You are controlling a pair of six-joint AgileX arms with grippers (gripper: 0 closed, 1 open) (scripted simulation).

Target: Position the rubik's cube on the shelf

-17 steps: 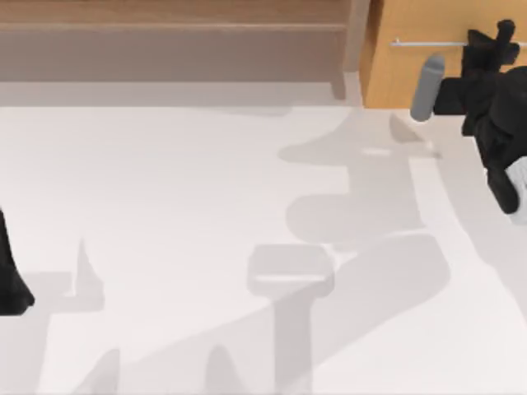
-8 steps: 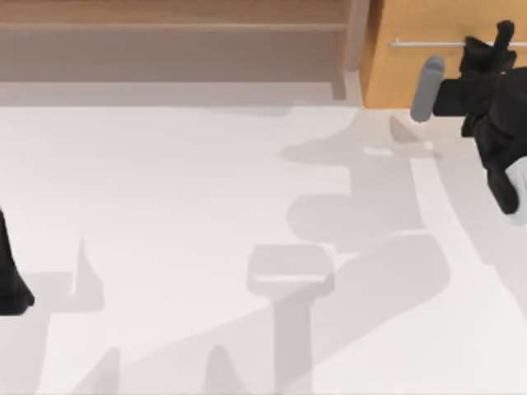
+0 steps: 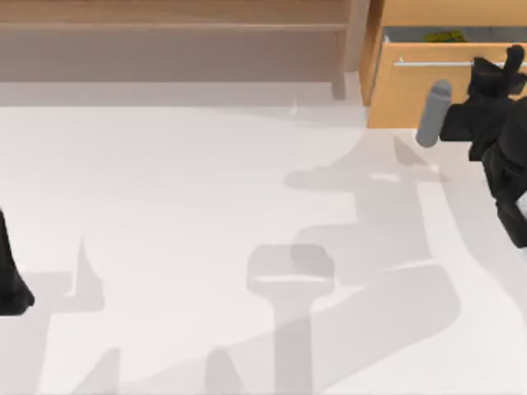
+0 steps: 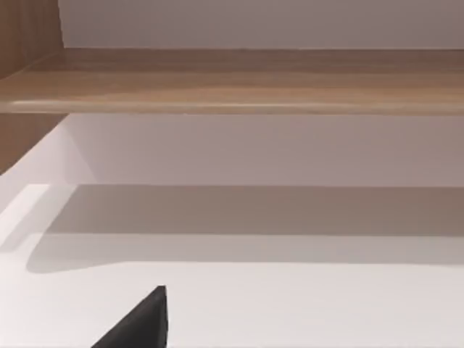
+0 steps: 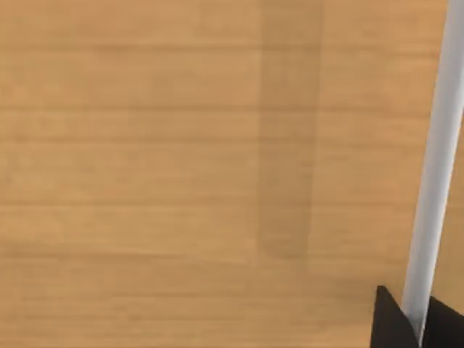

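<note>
The rubik's cube [image 3: 442, 35] peeks out as a yellow-green patch in the dark gap of the slightly open drawer at the back right. My right gripper [image 3: 501, 66] is shut on the drawer's metal bar handle [image 3: 428, 62]. In the right wrist view the handle [image 5: 435, 159] runs down between the gripper's [image 5: 419, 320] black fingertips. The shelf [image 3: 165, 15] is a long light-brown board along the back left, with an upright side panel [image 3: 356, 41]; the left wrist view shows the shelf [image 4: 239, 80] from the front. My left gripper [image 3: 10, 284] is parked at the table's left edge.
The orange-tan drawer front [image 3: 408, 95] juts a little over the white table [image 3: 181, 206]. A grey cylinder [image 3: 433, 112] on my right arm hangs just in front of it. Beneath the shelf is a shaded recess [image 4: 239, 152].
My right gripper has pulled the handle toward the table's front, and the drawer has slid open a little, uncovering a strip of its inside and the cube. The left arm has not moved.
</note>
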